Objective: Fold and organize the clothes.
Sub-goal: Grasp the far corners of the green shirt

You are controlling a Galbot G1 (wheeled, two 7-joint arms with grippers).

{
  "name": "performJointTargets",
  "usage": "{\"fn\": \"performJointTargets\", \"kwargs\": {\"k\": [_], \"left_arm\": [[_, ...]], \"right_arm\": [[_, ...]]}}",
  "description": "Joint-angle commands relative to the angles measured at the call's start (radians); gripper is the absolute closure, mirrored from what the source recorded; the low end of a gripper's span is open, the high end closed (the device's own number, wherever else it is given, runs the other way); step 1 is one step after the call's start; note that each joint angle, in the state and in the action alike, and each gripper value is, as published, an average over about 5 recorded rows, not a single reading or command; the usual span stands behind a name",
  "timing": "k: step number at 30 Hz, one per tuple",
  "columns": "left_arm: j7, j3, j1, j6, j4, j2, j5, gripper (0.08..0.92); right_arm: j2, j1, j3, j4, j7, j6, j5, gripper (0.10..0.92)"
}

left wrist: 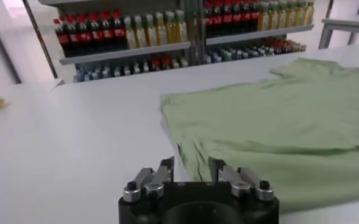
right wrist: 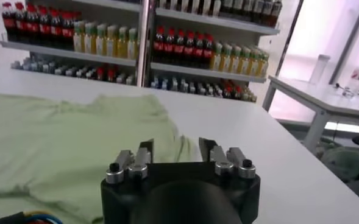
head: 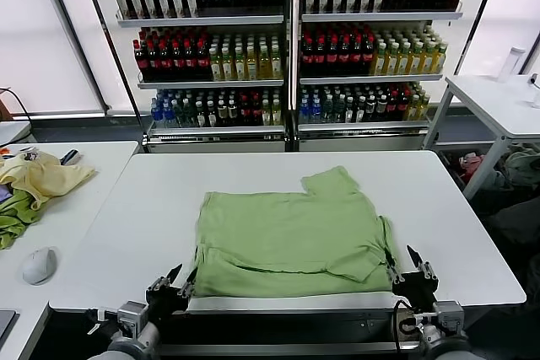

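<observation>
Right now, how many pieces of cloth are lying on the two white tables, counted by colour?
Light green shirt on the middle table: 1
Pale yellow garment on the side table: 1
Darker green cloth on the side table: 1
Total: 3

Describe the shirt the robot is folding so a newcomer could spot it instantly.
Find the large white table in front of the drink shelves. The light green shirt lies flat near its front edge, between both grippers. Unlike the crumpled yellow garment on the left-hand table, it is spread out.
</observation>
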Motion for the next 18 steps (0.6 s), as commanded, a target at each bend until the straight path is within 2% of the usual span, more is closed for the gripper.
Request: {"fn": "performJointTargets", "kwargs": {"k": [1,3,9,18], "left_arm": [[-0.03,0.108,-0.356,-0.022,0.219,-0.005,-0.065,0.419],[-0.028,0.147,-0.425,-0.022,0.267,-0.005,-0.072,0.358],[-0.034,0.242,-0.621,-0.019,0.43,-0.03,-0.089,0.205],[-0.038,0.342,-0.852,-0.025,0.725,-0.091,-0.112,0.177]], "right_arm": [[-0.023,0.395,-0.108,-0.226,0.023,-0.088,0.166,0.261],[-0.019,0.484,-0.149,-0.301,0.022,-0.11,0.188,0.222],[0.018,0.675,-0.238,-0.524,0.017,-0.139,0.185,0.203],[0.067,0.89,-0.332,-0.804,-0.018,-0.154,0.132,0.203]]}}
